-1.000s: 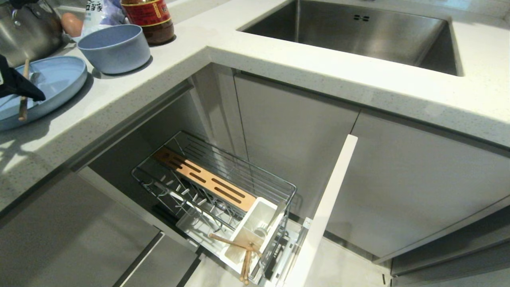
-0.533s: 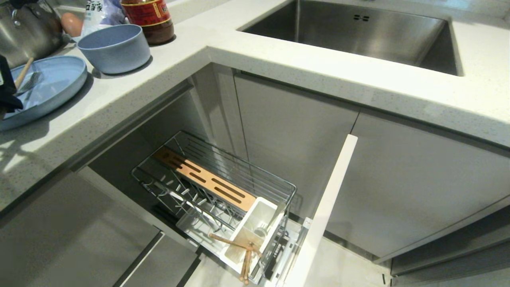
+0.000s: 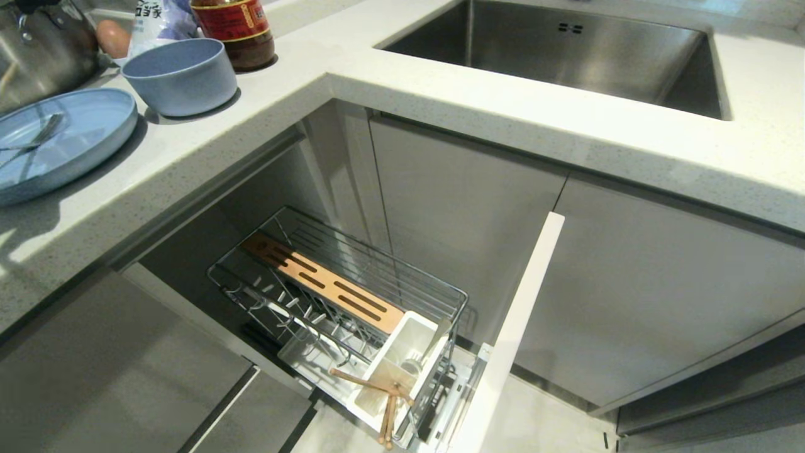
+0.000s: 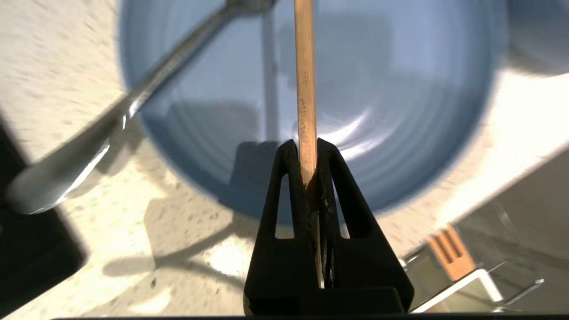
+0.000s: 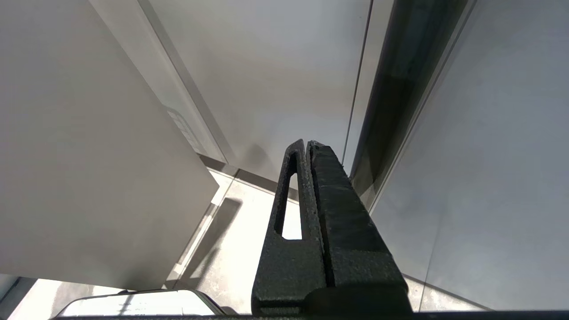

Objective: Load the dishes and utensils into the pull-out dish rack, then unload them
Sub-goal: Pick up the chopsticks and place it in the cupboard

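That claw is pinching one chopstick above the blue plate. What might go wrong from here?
The left gripper is shut partway along the chopstick, so it may swivel or slip out. The white utensil cup already holds crossed chopsticks, so this one could catch on them.

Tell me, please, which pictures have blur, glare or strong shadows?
Left wrist view: the plate and fork are smeared, the chopstick in the left gripper sharper. Head view: sun patches on the countertop. Right wrist view: bright floor glare.
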